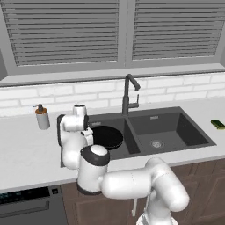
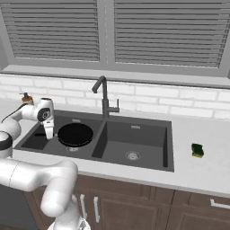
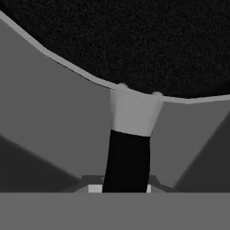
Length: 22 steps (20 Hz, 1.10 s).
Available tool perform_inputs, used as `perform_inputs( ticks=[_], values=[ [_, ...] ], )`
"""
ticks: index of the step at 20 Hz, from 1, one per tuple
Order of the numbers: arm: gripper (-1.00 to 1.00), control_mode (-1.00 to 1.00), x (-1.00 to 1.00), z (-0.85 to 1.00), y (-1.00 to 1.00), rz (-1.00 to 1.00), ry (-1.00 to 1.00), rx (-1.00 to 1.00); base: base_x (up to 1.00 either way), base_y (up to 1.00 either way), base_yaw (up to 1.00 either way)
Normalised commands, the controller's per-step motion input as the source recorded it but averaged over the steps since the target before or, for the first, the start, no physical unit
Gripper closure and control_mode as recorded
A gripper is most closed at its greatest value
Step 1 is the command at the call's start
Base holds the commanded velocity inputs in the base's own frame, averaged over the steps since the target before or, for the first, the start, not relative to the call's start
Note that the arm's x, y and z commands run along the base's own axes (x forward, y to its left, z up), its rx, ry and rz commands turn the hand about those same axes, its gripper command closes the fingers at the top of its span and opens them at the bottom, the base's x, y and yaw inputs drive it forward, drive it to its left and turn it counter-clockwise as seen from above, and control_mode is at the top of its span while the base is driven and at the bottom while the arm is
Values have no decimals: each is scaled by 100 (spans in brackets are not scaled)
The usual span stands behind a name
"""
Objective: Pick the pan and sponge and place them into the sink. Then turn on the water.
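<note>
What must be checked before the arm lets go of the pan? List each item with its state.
1. Grip: the gripper is shut on the handle of the pan: ok.
2. Pan inside the sink, within the walls of the left basin: ok.
3. Pan resting on the basin floor, so that it will not drop when released: cannot tell.
4. Sponge in the sink: not ok, it lies on the counter to the right of the sink.
5. Water running: not ok, no stream falls from the faucet.
</note>
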Motion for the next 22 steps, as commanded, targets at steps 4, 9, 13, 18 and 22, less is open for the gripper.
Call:
perform_inputs(
  ticks=[4,9,13,18,22],
  values=[
    [100,-100,28,-28,-4,-2,4,-1,0,0,0],
    [100,-100,21,-35,-12,-1,6,0,0,0,0],
    [100,-100,1,-49,-21,0,8,-2,0,0,0],
    [100,-100,-5,-24,-20,-3,11,0,0,0,0],
    [100,-100,-9,0,-14,-7,15,-3,0,0,0]
  ],
)
